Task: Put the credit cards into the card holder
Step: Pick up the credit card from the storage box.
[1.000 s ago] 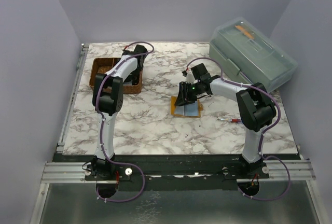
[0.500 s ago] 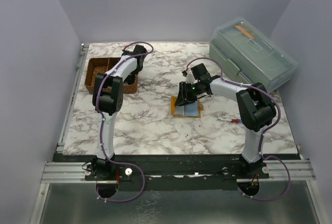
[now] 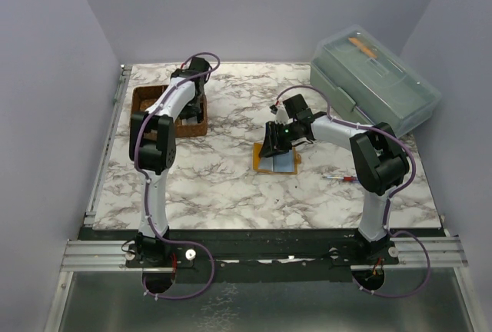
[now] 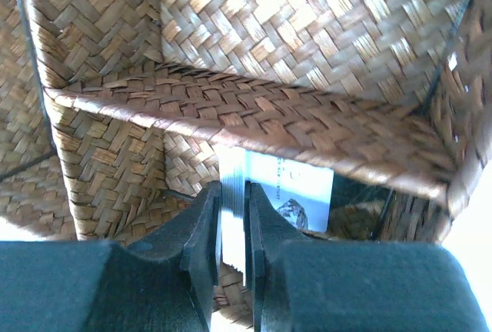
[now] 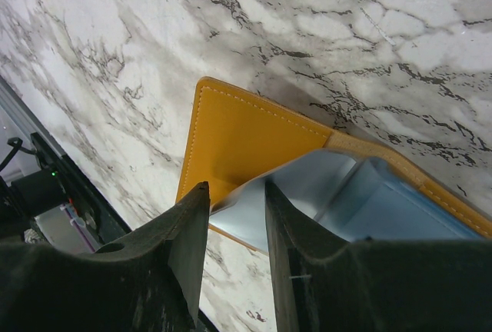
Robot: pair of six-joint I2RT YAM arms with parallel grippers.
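Note:
The orange-tan card holder (image 3: 267, 167) lies open on the marble table, with a pale blue inner panel (image 5: 369, 201) on it; its orange leather (image 5: 246, 140) fills part of the right wrist view. My right gripper (image 3: 270, 146) hovers low over the holder's left edge, jaws open, the blue panel's edge between the fingers (image 5: 234, 217). My left gripper (image 3: 190, 113) reaches down into the brown woven basket (image 3: 146, 101) and is shut on a thin stack of white credit cards (image 4: 233, 217) seen edge-on. Another pale card with a small picture (image 4: 296, 194) stands behind it, under a basket divider (image 4: 254, 113).
A clear lidded plastic box (image 3: 377, 86) stands at the back right. A small red-tipped tool (image 3: 342, 179) lies on the table near the right arm. Basket walls close around my left fingers on all sides.
My left arm has swung its elbow leftward and its wrist back over the basket, and the basket has shifted slightly left. The right arm and card holder have not moved.

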